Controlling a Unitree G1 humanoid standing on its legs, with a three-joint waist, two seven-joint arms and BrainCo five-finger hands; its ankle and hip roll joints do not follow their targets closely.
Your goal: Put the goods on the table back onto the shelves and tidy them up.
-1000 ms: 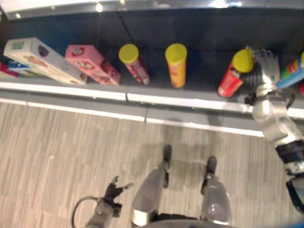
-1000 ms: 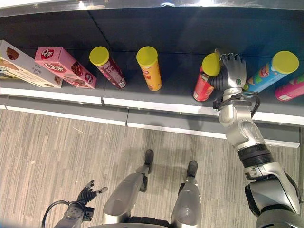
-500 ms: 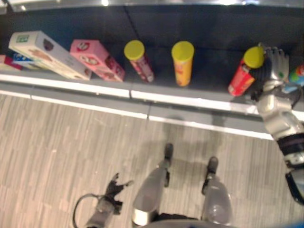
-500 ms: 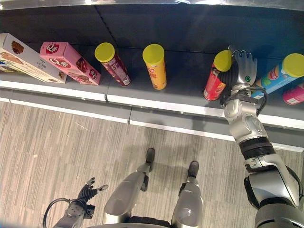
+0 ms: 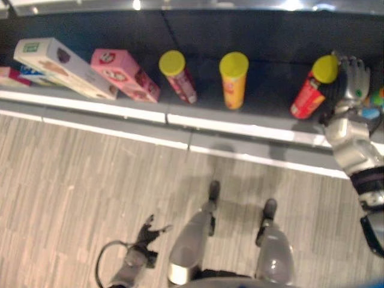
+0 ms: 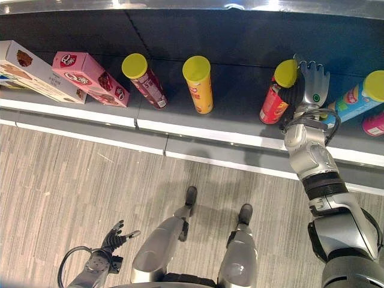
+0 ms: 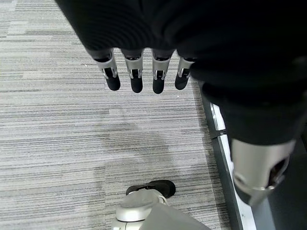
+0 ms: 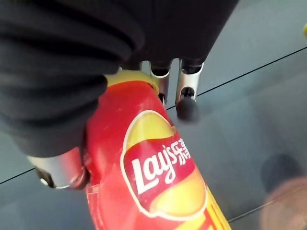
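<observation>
- A long dark shelf [image 6: 228, 36] is running across the far side of the scene, and its pale front edge [image 6: 210, 133] is standing between the goods and me.
- A grey striped floor [image 6: 72, 180] is spreading out on the near side of the shelf, giving me open room on my left.
- At the far left of the shelf a pale box [image 6: 27, 71] is standing upright, with a pink box [image 6: 90, 78] just beside it on the right.
- Further right a dark red can [image 6: 144, 80] and an orange can [image 6: 198, 84], both with yellow lids, are standing well apart, leaving bare shelf between them and between the orange can and the next one.
- A blue can [image 6: 354, 97] with a yellow lid is leaning at the right end, near a pink can [image 6: 373, 123] at the edge of the view.
- The red can [image 6: 277, 96] is standing on the shelf between the orange can and the blue can, tilting a little; it is red with a yellow lid and a yellow and red oval mark on its side.
- My right hand [image 6: 311, 89] is resting against the right side of the red can with fingers [image 8: 186, 100] behind the can and the thumb across its front, gripping it.
- My left hand [image 6: 114, 239] is hanging low over the floor, fingers [image 7: 135, 76] relaxed and holding nothing.
</observation>
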